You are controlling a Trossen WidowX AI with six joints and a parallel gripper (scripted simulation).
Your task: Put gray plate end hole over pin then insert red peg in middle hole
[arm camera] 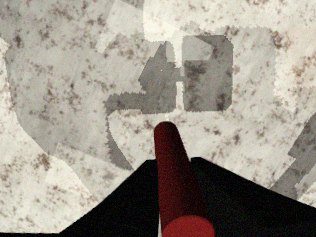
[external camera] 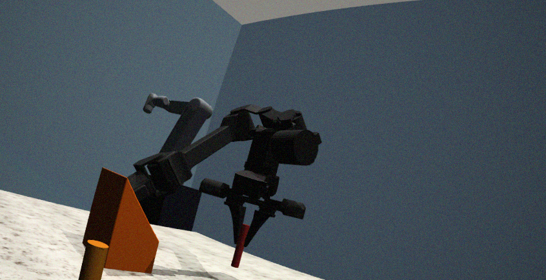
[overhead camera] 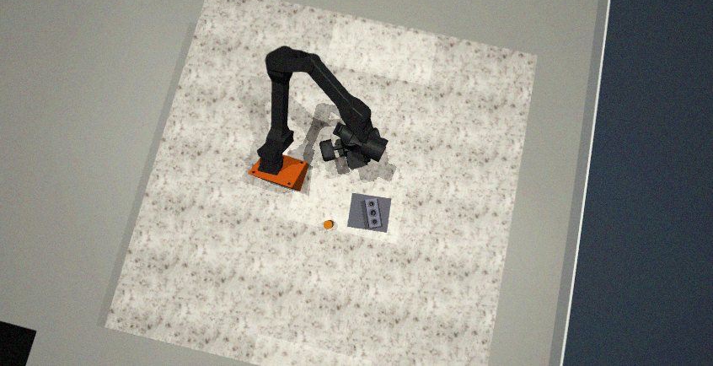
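Observation:
My gripper is shut on the red peg. It holds the peg near its top, upright, with the lower end just above the marbled table. In the top view the gripper is under the wrist and the peg is hidden. The gray plate with three holes lies flat on the square gray base, in front of and to the right of the gripper. I cannot tell whether the pin sits in an end hole.
A short orange cylinder stands on the table just left of the base. The arm's orange mount is to the left of the gripper.

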